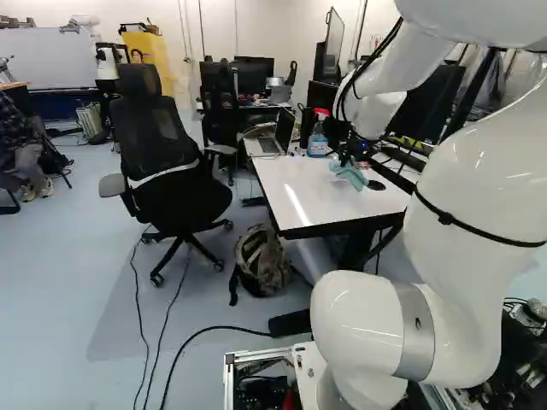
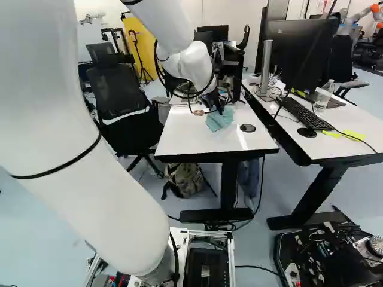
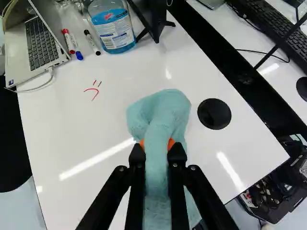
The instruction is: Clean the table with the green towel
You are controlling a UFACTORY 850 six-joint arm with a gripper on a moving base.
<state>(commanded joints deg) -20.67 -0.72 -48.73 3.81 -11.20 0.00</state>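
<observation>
Right now the gripper is closed on the towel, its two fingers pinching a fold from both sides, cloth bulging out ahead of them and trailing beneath. Towel and gripper are over the table; whether the cloth touches its top I cannot tell. Red marks lie on the white surface, to the towel's far left, apart from it. Just right of the towel is a black disc. At the table's far side stand a laptop on the left and a blue bottle, with markers between them.
</observation>
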